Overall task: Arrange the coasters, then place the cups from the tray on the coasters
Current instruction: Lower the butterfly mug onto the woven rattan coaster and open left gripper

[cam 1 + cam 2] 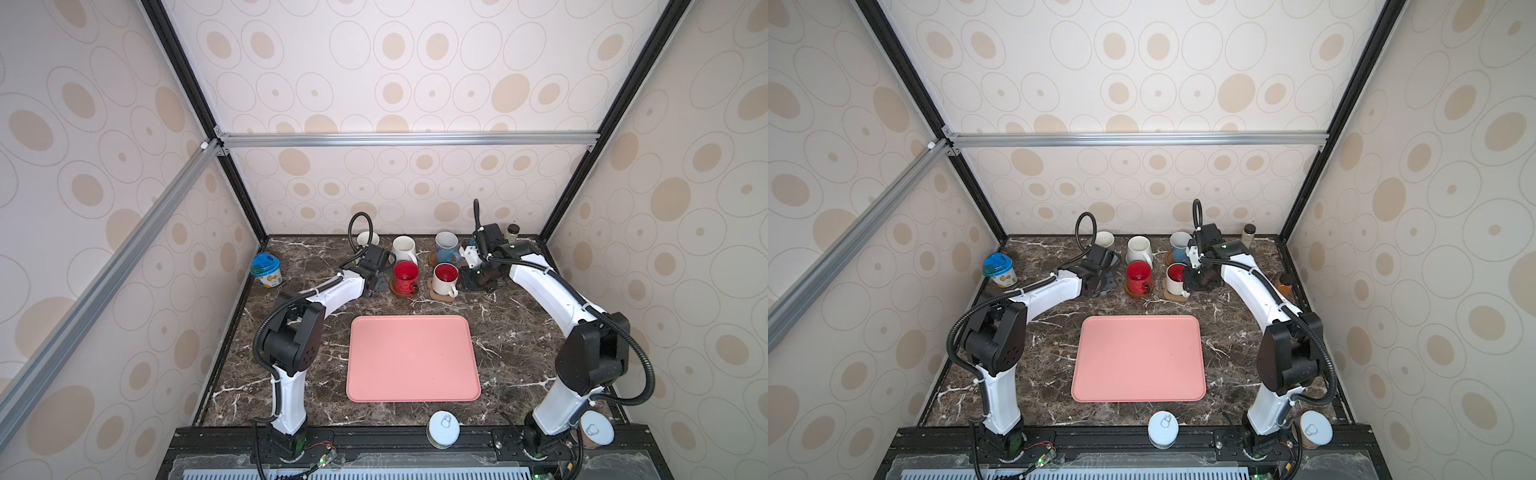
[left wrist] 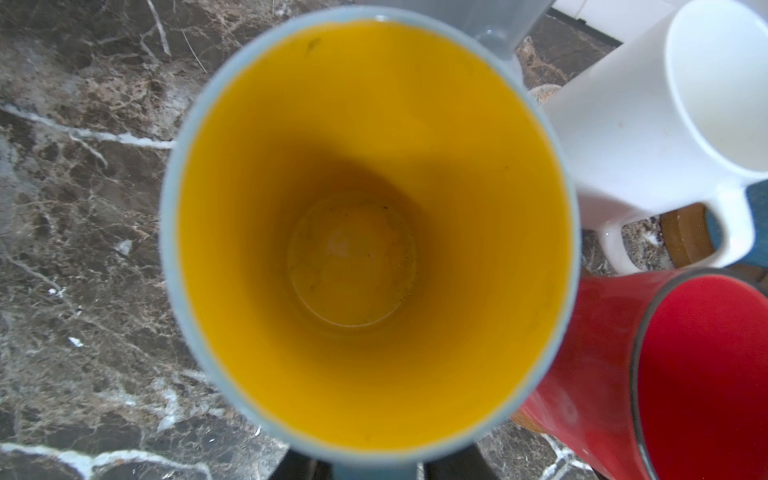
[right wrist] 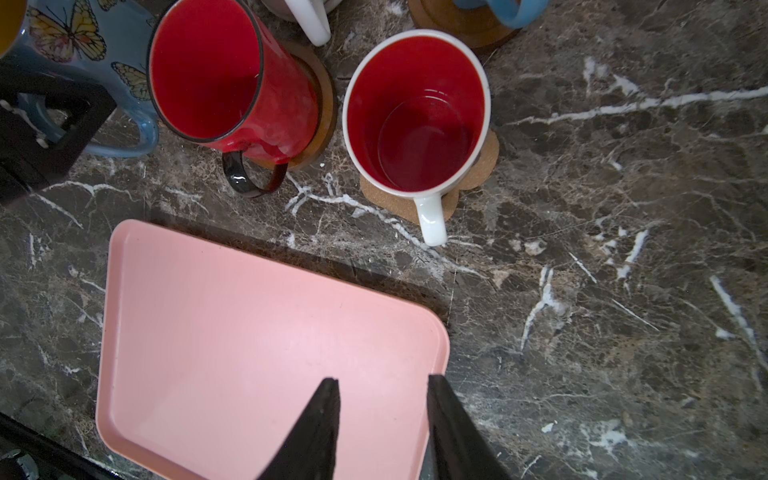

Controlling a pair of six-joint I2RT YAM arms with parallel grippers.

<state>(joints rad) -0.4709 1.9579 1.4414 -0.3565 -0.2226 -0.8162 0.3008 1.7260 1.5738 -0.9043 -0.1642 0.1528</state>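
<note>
The pink tray (image 1: 411, 361) lies bare at mid-table. Behind it stand the grey cup (image 1: 368, 239), the white cup (image 1: 404, 248), the light blue cup (image 1: 446, 245), the red cup (image 1: 406, 276) on a wooden disc coaster (image 3: 324, 104), and the white cup with red inside (image 1: 445, 279) on the paw-shaped coaster (image 3: 478, 166). My left gripper (image 2: 374, 469) hangs over the blue cup with yellow inside (image 2: 368, 232). Its fingers flank the handle, with a sliver of gap on one side. My right gripper (image 3: 382, 378) is open and empty, just right of the white-and-red cup.
A blue-lidded tub (image 1: 267, 269) stands at the left edge and a small jar (image 1: 512, 232) in the back right corner. Two white can lids (image 1: 444, 428) (image 1: 597, 429) sit at the front edge. The cups stand close together.
</note>
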